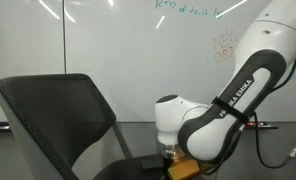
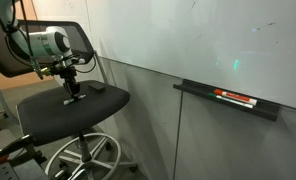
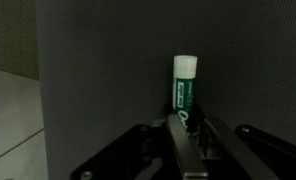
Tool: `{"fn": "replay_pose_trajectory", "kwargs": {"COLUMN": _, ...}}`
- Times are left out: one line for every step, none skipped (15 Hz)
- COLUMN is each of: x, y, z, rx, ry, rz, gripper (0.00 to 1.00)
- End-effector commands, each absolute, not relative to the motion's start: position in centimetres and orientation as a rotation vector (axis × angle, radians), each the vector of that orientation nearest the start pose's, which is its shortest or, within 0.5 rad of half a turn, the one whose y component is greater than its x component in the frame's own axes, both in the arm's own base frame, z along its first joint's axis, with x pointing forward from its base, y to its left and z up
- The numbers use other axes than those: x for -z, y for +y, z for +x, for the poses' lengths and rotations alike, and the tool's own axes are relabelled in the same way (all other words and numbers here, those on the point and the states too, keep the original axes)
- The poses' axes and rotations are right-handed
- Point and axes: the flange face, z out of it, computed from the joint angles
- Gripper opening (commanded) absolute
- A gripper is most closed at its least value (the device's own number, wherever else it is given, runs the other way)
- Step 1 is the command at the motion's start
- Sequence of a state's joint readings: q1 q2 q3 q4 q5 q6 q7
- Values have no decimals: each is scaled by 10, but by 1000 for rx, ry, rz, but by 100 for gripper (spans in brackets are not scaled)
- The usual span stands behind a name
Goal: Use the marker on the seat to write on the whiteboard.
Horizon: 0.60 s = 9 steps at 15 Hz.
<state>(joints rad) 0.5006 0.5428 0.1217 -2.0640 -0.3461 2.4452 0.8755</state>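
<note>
Claw (image 3: 188, 128) down on the seat (image 2: 103, 102), clamped on the lower end of the green marker (image 3: 185, 85) (pale cap pointing away); whiteboard (image 2: 188, 35) behind

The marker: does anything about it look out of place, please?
Yes: the marker lies on the seat, not in the tray under the whiteboard where other pens rest. The gripper straddles its near end. Nothing looks damaged.
</note>
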Motion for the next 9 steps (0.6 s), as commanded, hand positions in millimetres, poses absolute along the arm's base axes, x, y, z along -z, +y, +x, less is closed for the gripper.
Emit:
{"fn": "replay_pose_trajectory", "kwargs": {"x": -179, "y": 332, "z": 471, "rx": -5, "ry": -35, "rz": -3297, "gripper": 5}}
{"fn": "replay_pose_trajectory", "kwargs": {"x": -186, "y": 330, "z": 470, "rx": -8, "ry": -40, "rz": -3288, "gripper": 5}}
{"fn": "replay_pose_trajectory", "kwargs": {"x": -192, "y": 328, "z": 469, "rx": -8, "ry": -47, "rz": -3281, "gripper": 5}}
{"fn": "replay_pose_trajectory", "kwargs": {"x": -199, "y": 327, "z": 469, "rx": -9, "ry": -53, "rz": -3273, "gripper": 5}}
{"fn": "replay_pose_trajectory", "kwargs": {"x": -207, "y": 325, "z": 468, "rx": -11, "ry": -60, "rz": -3265, "gripper": 5}}
{"fn": "replay_pose_trajectory", "kwargs": {"x": -214, "y": 324, "z": 468, "rx": -12, "ry": -71, "rz": -3258, "gripper": 5}}
{"fn": "replay_pose_trajectory", "kwargs": {"x": -223, "y": 322, "z": 468, "rx": 4, "ry": -81, "rz": -3255, "gripper": 5}}
{"fn": "replay_pose_trajectory", "kwargs": {"x": -232, "y": 320, "z": 470, "rx": 25, "ry": -90, "rz": -3250, "gripper": 5}}
{"fn": "replay_pose_trajectory", "kwargs": {"x": -242, "y": 317, "z": 472, "rx": 51, "ry": -97, "rz": -3249, "gripper": 5}}
